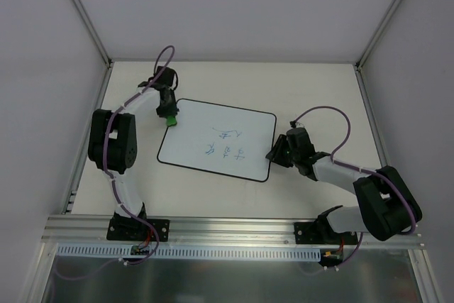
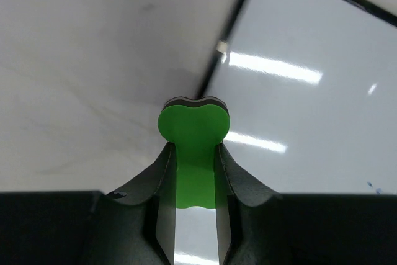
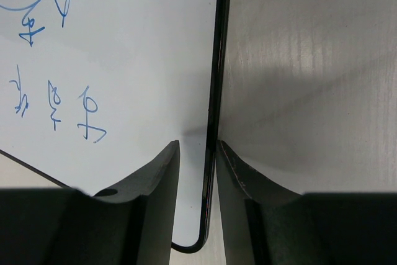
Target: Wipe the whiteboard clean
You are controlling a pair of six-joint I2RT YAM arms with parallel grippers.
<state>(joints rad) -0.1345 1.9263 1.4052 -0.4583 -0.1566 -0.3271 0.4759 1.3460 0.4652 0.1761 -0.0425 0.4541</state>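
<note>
straddles the whiteboard's (image 1: 206, 122) right edge, close to its near corner, with the right pincer (image 3: 197, 144), jaws slightly apart, one finger over the board, the other over the counter (image 1: 213, 79). shows blue scribbles (image 1: 227, 143) right of mid-board, the board lying flat mid-counter. farther left, clamps a green block (image 2: 192, 125) tight in the left pincer (image 2: 193, 148) at the board's far-left corner.

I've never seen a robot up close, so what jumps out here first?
A whiteboard lies flat in the middle, blue scribbles near its centre. The left claw is shut on a bright green block at the board's far-left corner. The right claw straddles the board's right edge near its near corner.
</note>
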